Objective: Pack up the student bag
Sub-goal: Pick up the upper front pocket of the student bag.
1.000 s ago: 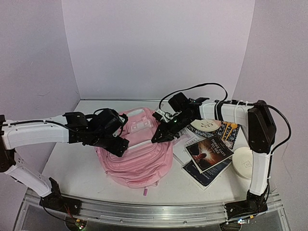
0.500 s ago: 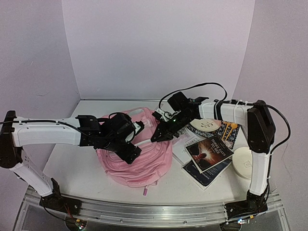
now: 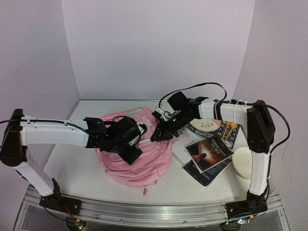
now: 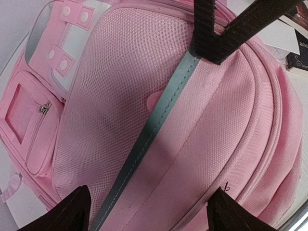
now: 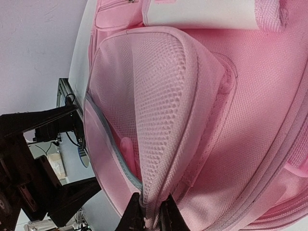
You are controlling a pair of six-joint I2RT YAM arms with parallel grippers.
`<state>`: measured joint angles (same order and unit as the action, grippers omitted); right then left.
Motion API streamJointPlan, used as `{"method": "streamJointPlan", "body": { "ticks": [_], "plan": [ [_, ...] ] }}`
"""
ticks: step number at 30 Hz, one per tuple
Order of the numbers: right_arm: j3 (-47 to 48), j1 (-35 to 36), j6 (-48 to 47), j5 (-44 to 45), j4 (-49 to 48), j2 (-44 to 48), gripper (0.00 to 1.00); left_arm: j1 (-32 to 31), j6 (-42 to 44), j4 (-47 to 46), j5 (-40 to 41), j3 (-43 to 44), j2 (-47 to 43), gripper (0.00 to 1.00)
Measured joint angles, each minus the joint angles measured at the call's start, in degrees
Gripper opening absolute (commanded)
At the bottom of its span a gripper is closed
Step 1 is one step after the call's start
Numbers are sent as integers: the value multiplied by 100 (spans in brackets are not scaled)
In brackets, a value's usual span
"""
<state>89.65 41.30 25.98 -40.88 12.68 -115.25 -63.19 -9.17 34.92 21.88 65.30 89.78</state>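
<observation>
The student bag (image 3: 149, 163) is a pale-pink backpack lying flat in the middle of the table. My right gripper (image 3: 157, 134) is shut on the edge of the bag's mesh pocket, pinching the mesh and its grey zip edge (image 5: 150, 214) and pulling it up. My left gripper (image 3: 136, 143) is open wide just above the bag, with the pink fabric and grey zip band (image 4: 154, 214) between its spread fingers. It holds nothing. In the left wrist view the bag (image 4: 120, 86) fills the picture, and the right gripper's fingers (image 4: 204, 29) pinch the zip band at the top.
A stack of books (image 3: 209, 153) and a white booklet (image 3: 183, 148) lie right of the bag. A white round thing (image 3: 244, 162) sits at the far right. A white disc (image 3: 204, 124) and a dark patterned mat lie behind. A small pink piece (image 3: 144, 191) lies at the front.
</observation>
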Motion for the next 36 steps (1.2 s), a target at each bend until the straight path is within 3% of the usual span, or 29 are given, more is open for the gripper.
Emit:
{"method": "streamJointPlan", "body": {
  "ticks": [9,20,30,32,36],
  "plan": [
    [27,-1,39,-1,-153,-10,0,-62,-186,-3,631,4,-120,78],
    [49,-2,63,-2,-156,-10,0,-64,-238,-12,645,-5,-62,72],
    [193,-2,91,68,-153,-73,3,-66,-112,-96,675,20,317,7],
    [245,-2,107,85,-150,-73,10,-63,-58,-95,725,28,303,0],
    [356,-2,129,147,-151,-73,27,-63,18,-65,837,28,189,0]
  ]
}}
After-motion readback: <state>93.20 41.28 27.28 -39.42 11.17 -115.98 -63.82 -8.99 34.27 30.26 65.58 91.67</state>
